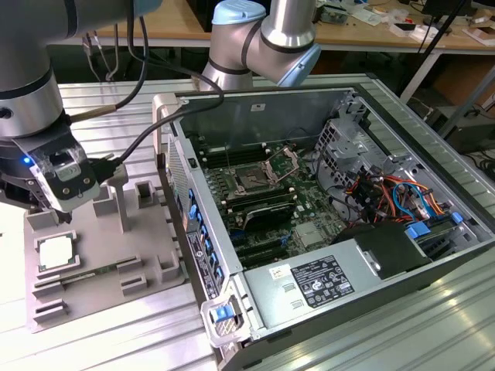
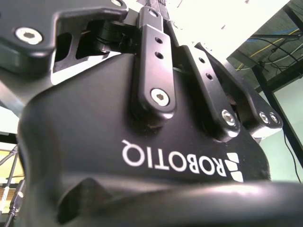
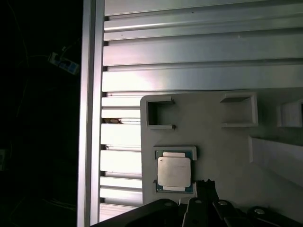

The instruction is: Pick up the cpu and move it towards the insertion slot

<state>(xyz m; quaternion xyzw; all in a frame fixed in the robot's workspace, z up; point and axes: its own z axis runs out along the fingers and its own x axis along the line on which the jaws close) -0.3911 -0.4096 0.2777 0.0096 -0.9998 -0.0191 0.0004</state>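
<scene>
**Desk:** Report, largest item first.

**Operator:** The arm [image 1: 288,32] is cut off at the top of the exterior view. Below it I see a slatted metal table [image 1: 124,340] and an open case [image 1: 263,108]. A grey tray [image 1: 116,259] lies on the exterior view's left.

**Desk:** Any markings?

**Operator:** The power supply [image 1: 363,259] in the case carries a black label [image 1: 321,280] with white print. The gripper body has white lettering in the second wrist view. I have not transcribed either.

**Desk:** And the task items?

**Operator:** The slot [image 1: 251,179] sits on the green board inside the case with its bracket raised. The cpu [image 1: 56,251] lies flat in a tray pocket, silver top up, well apart from the slot.

**Desk:** Gripper state?

**Operator:** The gripper [image 3: 206,203] hangs over the tray near the cpu's pocket, cut by the frame edge in the first wrist view. It is closed.
</scene>
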